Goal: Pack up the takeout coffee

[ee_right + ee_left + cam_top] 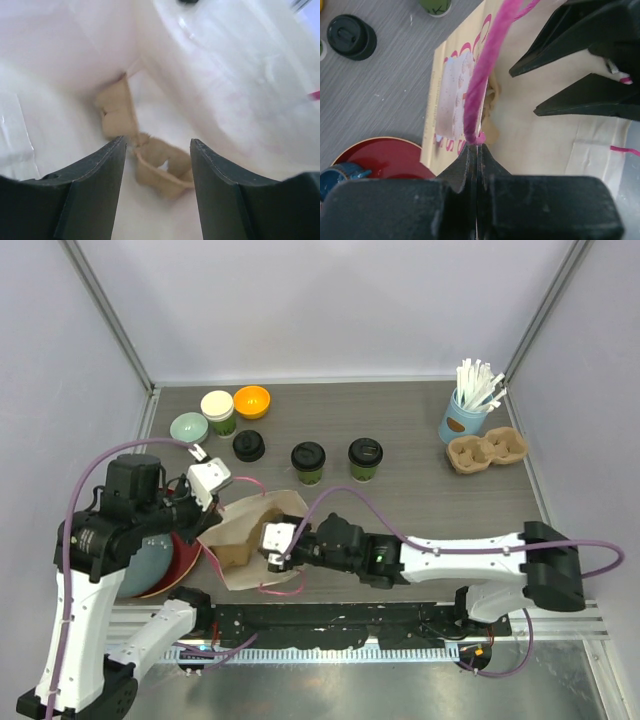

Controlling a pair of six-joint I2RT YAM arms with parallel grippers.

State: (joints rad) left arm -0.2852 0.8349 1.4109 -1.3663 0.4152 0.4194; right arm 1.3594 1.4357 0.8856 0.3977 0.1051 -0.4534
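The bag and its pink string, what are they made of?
The bag looks like matte tan paper: it creases and holds stiff folds. The pink string looks like twisted cord. Fine spiral ridges show along it, but I cannot tell whether it is paper or fibre.

High overhead camera at the near side, looking down on the whole bench (400,420), left wrist camera close above a paper bag (545,140), right wrist camera looking from inside that bag, bag shared by all three.

Paper bag (247,518), pink handle (480,80), near centre; blue straw cup (462,421) beside cardboard carrier (486,451).
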